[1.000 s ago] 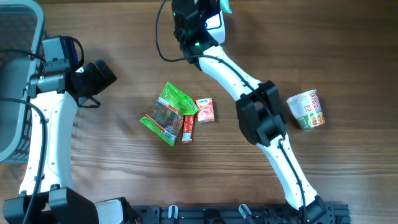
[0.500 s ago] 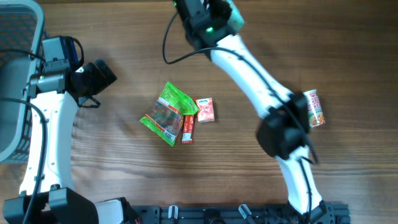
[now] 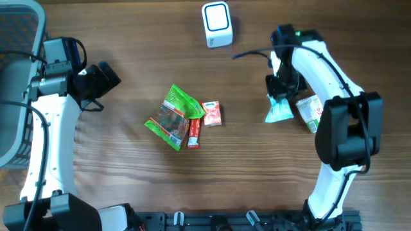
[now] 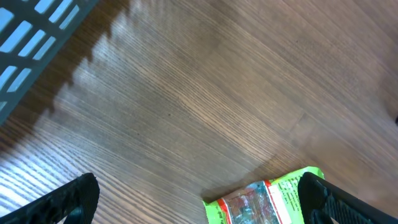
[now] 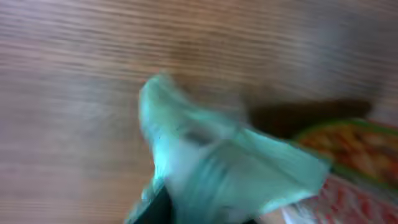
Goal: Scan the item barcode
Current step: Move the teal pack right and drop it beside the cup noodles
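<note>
**Table** (image 3: 128, 186): wooden, carrying all items but the teal pouch.

**Basket** (image 3: 19, 19): grey mesh, at the 10 o'clock corner of the overhead view.

**Right arm** (image 3: 334, 77): reaches in from the 5 o'clock edge and bends back over the right half of the table. The right gripper (image 3: 280, 101) points down with the teal pouch (image 3: 279, 113). Overhead, the pouch lies at 6 o'clock of the gripper and touches it. The right wrist view is blurred and the pouch (image 5: 217, 168) fills its lower middle. The jaws hold the pouch above the table.

**Left arm** (image 3: 45, 128): stands along the 9 o'clock side. The left gripper (image 3: 106, 80) has its fingers wide apart, holds nothing and is well clear of every item.

**Cup noodle** (image 3: 308, 112): on its side just beside the pouch at 3 o'clock, partly hidden under the right arm.

**Green snack packet** (image 3: 172, 115): flat near table centre, well apart from the pouch at its 9 o'clock. Its edge shows in the left wrist view (image 4: 267, 202).

**Barcode scanner** (image 3: 216, 24): white, near the 12 o'clock edge. It sits between 10 and 11 o'clock of the right gripper, well apart from the pouch.

**Small red carton** (image 3: 212, 113): touching the packet's 3 o'clock edge.

**Red stick sachet** (image 3: 194, 133): at 7 o'clock of the carton, against the packet.
</note>
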Controlling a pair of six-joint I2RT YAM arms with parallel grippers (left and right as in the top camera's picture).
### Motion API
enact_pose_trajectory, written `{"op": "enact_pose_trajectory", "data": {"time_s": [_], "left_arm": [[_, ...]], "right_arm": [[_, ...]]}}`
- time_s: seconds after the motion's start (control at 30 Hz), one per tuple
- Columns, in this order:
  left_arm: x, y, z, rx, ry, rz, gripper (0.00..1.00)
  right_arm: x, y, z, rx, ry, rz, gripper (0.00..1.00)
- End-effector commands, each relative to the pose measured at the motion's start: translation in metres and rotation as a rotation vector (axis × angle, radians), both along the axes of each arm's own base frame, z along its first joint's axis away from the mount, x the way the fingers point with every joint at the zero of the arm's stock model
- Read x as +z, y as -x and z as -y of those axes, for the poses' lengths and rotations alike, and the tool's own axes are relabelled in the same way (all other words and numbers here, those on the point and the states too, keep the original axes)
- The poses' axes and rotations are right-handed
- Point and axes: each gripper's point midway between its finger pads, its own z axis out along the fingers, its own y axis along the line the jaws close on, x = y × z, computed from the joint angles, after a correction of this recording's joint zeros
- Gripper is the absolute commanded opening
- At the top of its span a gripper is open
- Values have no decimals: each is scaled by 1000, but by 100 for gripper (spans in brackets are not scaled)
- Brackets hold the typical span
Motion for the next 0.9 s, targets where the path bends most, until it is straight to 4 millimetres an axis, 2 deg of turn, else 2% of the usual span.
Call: {"op": "enact_pose_trajectory", "data": {"time_s": [0.0, 0.03, 0.07, 0.13, 0.2, 0.23, 0.27, 0.3, 0.33, 0.37, 0.43, 0.5, 0.6, 0.63, 0.67, 0.73, 0.87], "left_arm": [[4, -2, -1, -5, -3, 15, 100], [4, -1, -1, -5, -3, 14, 100], [4, -2, -1, -5, -3, 15, 100], [4, -2, -1, -5, -3, 15, 100], [4, -2, -1, -5, -3, 15, 100], [4, -2, -1, -5, -3, 15, 100], [4, -2, -1, -5, -3, 15, 100], [4, -2, -1, -5, -3, 15, 100], [4, -2, -1, -5, -3, 15, 100], [4, -2, -1, -5, -3, 15, 100], [4, -2, -1, -5, -3, 15, 100], [4, -2, -1, -5, -3, 15, 100], [4, -2, -1, -5, -3, 15, 100], [4, -2, -1, -5, -3, 15, 100], [4, -2, -1, -5, -3, 15, 100], [4, -2, -1, -5, -3, 15, 100], [4, -2, -1, -5, -3, 15, 100]], "right_arm": [[-12, -2, 3, 36, 14, 22, 60], [-7, -9, 4, 37, 25, 51, 62], [9, -19, 7, 14, 48, 92, 72], [26, -22, -5, 19, -6, 109, 71], [32, -12, -29, 32, -119, 79, 66], [31, -6, -38, 34, -154, 55, 61], [27, 2, -49, 39, -199, 26, 49], [13, 15, -60, 46, -236, -15, 25], [6, 19, -62, 54, -235, -21, 19], [-13, 25, -64, 63, -235, -21, 20], [-33, 31, -60, 65, -217, -14, 19], [-47, 31, -33, 16, -66, 12, 22], [-41, 34, 10, -24, 186, 27, 24], [-39, 36, 18, -23, 231, 22, 24], [-38, 36, 17, -29, 226, 19, 24], [-34, 34, -3, -13, 115, 2, 27], [3, 30, -100, 83, -387, -40, 41]]}}
